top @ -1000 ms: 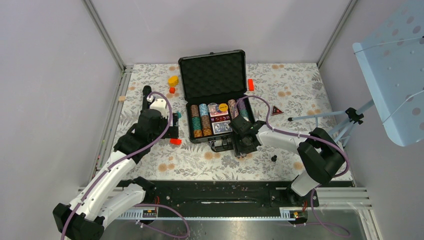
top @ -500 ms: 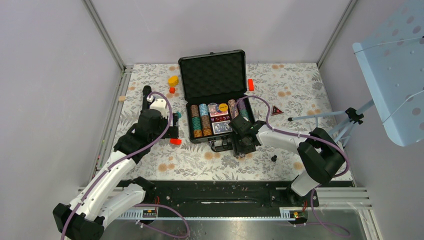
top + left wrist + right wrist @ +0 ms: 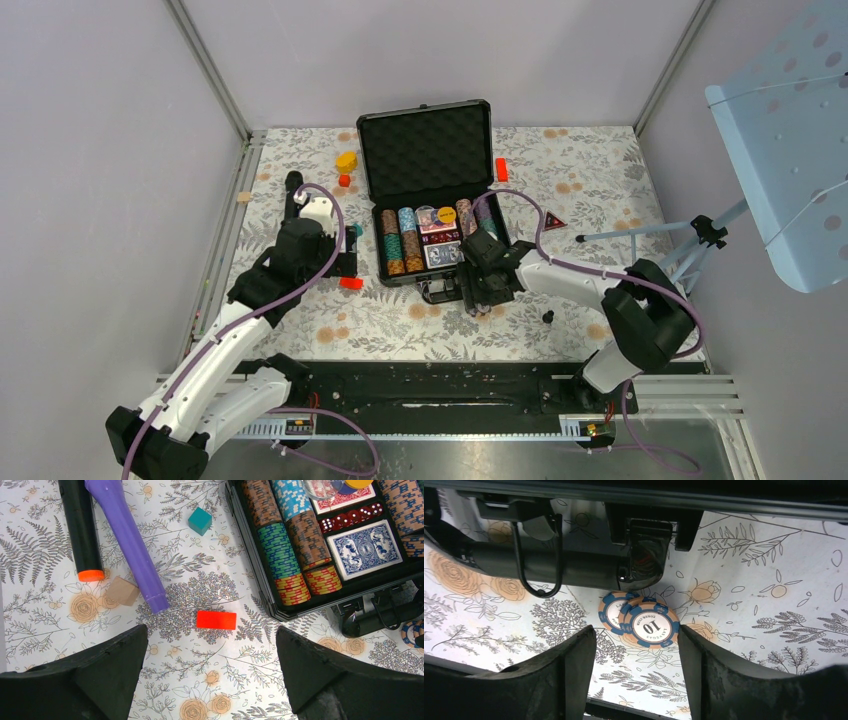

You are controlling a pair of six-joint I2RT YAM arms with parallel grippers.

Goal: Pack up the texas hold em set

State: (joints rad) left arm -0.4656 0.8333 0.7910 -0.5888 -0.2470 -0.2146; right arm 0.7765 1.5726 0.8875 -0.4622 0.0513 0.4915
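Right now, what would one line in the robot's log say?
right gripper: open over three blue-and-orange chips on table | left gripper: open above red block | case: open

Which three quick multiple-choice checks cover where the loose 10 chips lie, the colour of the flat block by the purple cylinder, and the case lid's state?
1. The loose 10 chips lie: A) in the case tray; B) on the table by the case handle; C) on the lid foam.
2. The flat block near the purple cylinder is: A) red; B) green; C) white.
3. The case lid is: A) latched shut; B) open, foam showing; C) detached.
Answers: B, the right wrist view shows them on the table just outside the handle; A, the left wrist view shows it red; B, the top view shows the lid raised.
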